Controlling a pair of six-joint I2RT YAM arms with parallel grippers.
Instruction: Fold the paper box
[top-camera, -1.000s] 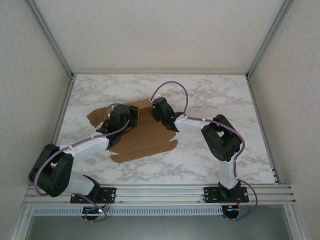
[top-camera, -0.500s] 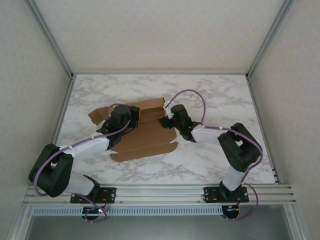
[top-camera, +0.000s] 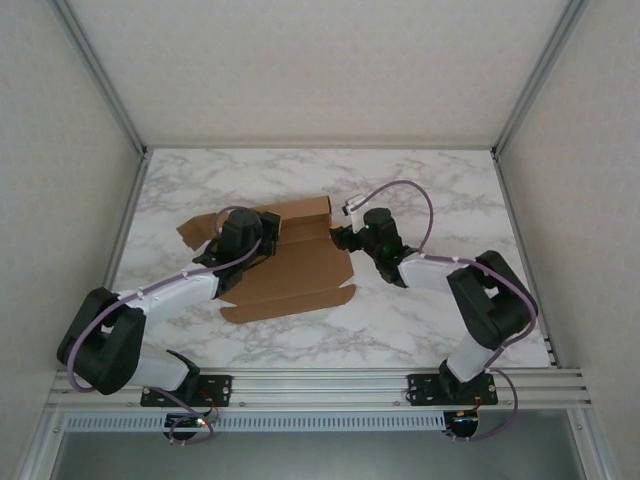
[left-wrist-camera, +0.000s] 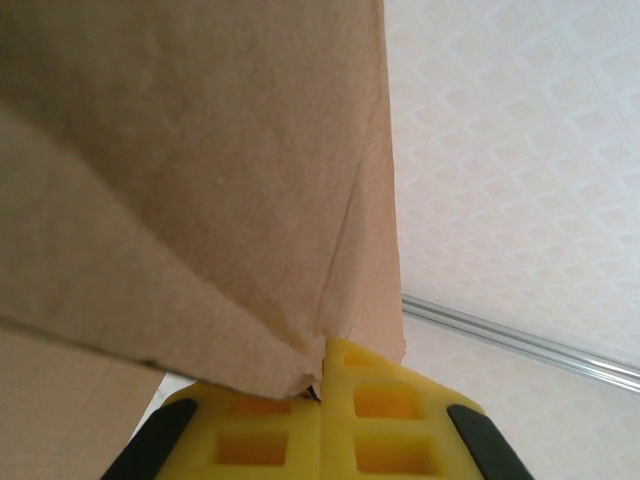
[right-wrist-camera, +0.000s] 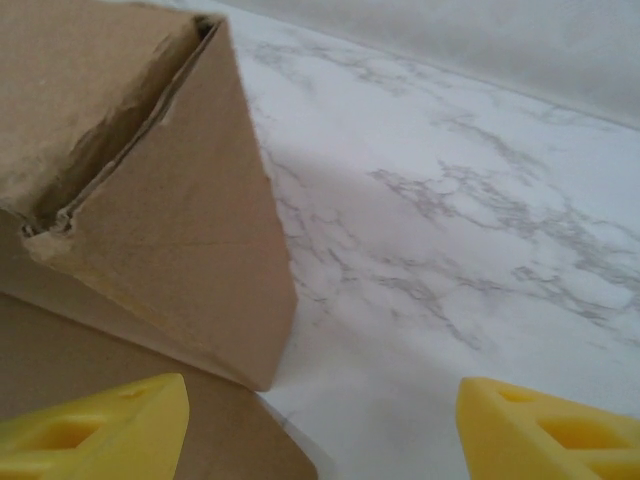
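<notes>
The paper box is a brown cardboard sheet lying partly folded left of the table's middle, its far wall raised. My left gripper is over the box's left part, its yellow fingers shut on a creased corner of the paper box. My right gripper stands open just off the box's right end. Between its yellow fingertips lie a corner of the cardboard, on the left, and marble. The doubled end of the raised wall of the paper box is ahead and to the left, not touched.
The white marble table stretches to the right of the box and behind it. Aluminium frame posts and pale walls close in the left, right and back. The arm bases sit on the rail at the near edge.
My right gripper has let go and drawn back to the right, off the box's far right corner, and opened. The far wall stands more upright. The left gripper holds still.
</notes>
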